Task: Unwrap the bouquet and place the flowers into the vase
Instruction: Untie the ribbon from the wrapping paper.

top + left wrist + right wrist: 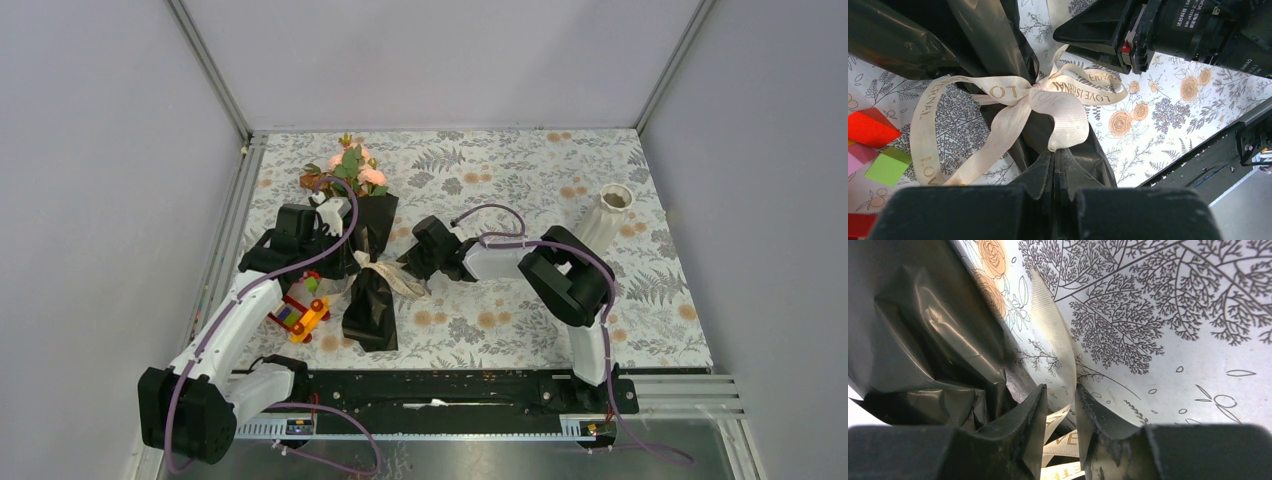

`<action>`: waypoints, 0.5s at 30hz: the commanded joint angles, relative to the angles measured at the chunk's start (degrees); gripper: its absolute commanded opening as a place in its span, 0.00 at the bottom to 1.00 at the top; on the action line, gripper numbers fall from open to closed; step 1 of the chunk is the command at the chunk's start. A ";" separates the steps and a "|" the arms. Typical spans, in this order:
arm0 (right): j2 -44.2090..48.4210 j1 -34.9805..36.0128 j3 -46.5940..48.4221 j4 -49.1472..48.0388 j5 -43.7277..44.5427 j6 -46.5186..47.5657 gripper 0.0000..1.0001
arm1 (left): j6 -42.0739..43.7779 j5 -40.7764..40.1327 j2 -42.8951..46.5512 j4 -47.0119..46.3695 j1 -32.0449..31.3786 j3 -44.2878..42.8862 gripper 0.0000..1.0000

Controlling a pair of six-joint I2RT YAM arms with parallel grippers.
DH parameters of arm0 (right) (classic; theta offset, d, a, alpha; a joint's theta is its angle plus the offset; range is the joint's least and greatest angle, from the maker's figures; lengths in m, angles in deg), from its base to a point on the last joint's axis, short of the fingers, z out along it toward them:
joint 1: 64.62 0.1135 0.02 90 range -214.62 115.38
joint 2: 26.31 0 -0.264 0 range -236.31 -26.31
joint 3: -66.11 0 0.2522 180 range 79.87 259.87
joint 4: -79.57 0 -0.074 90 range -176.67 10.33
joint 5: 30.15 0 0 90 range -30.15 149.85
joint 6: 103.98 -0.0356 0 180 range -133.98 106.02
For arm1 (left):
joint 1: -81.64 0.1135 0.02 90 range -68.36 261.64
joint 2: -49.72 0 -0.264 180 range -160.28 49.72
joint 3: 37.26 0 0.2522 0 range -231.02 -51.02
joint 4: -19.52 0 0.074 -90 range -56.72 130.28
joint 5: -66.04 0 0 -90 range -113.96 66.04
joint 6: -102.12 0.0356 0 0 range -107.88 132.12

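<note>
Plainly, the step in hand looks like untying the bow; the unwrapping itself is not yet begun. On the flower-printed surface (520, 170) the bouquet (372, 305) lies flat, left of centre. The flowers (352, 168) show at its far end and the black cone points back toward the arm bases. The left arm (235, 310) comes in at the bouquet's left side and the right arm (560, 275) at its right. The vase (603, 220) stands well apart at the far right, so it should not get in the way. A toy-block car (298, 315) sits just beside the wrap on the left.

The left jaws are together, their tips pinching the end of a ribbon piece above the black paper. The right jaws stand a little apart, with one ribbon tail (1053, 335) rising between the fingers (1023, 415). It is not visibly pressed yet.

To do this well, the right jaws should probably clamp on the tail alone. Crumpled wrap lies close against one finger, and catching it would drag the whole bouquet. The pull should then run low and steady, away from the knot. The left arm should keep hold of its ribbon end so that the bow slips open rather than the bundle sliding toward the toy. Should a loop be caught rather than the free tail, the knot would likely tighten.
</note>
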 commanded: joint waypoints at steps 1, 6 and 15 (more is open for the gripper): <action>-1.42 -0.48 2.46 -0.84 0.94 -1.11 0.30 | 0.16 -0.19 -0.13 -1.61 0.36 -0.54 0.00; -0.66 -0.52 -0.05 -5.19 2.66 -1.68 0.08 | 0.16 -3.17 1.45 -1.87 0.36 -0.49 0.00; 2.32 -0.68 -0.89 -5.01 6.35 4.13 0.00 | -0.33 -3.21 2.25 -2.79 0.34 -0.28 0.00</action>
